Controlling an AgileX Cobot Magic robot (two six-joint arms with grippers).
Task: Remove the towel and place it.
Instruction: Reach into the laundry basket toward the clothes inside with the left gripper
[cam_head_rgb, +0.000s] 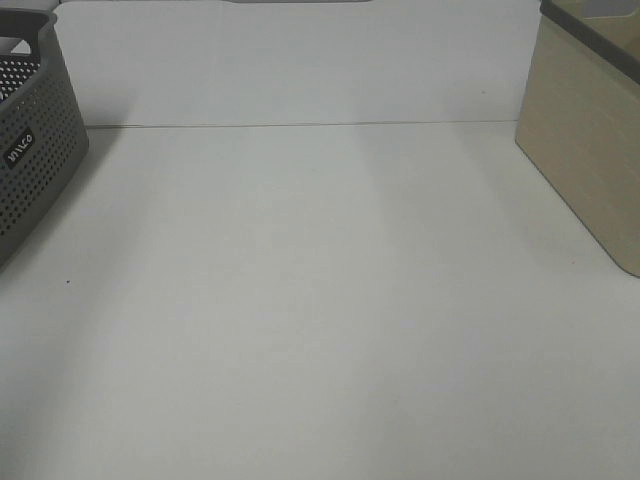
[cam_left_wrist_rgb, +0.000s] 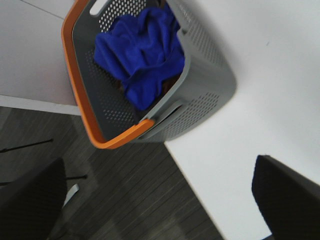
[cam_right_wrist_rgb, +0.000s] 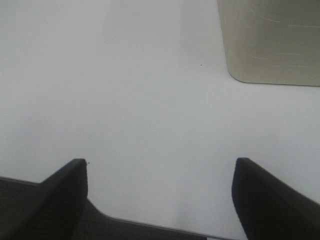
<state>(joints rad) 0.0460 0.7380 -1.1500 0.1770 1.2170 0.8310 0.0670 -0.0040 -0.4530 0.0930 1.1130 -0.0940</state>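
The towel (cam_left_wrist_rgb: 142, 55), royal blue and crumpled, lies inside a grey perforated basket (cam_left_wrist_rgb: 200, 95) with an orange rim, seen in the left wrist view. My left gripper (cam_left_wrist_rgb: 157, 162) hangs open some way off from the basket, over the table's edge, its dark fingers (cam_left_wrist_rgb: 287, 195) wide apart with nothing between them. My right gripper (cam_right_wrist_rgb: 160, 162) is also open and empty, above bare white table near its edge. In the exterior high view the basket (cam_head_rgb: 40, 150) shows only partly at the left border; the towel and both grippers are out of that view.
A beige box (cam_head_rgb: 590, 150) stands at the right of the white table (cam_head_rgb: 320, 300), and the same box (cam_right_wrist_rgb: 272, 40) lies ahead of my right gripper. Dark floor (cam_left_wrist_rgb: 125, 200) shows beyond the table edge beside the basket.
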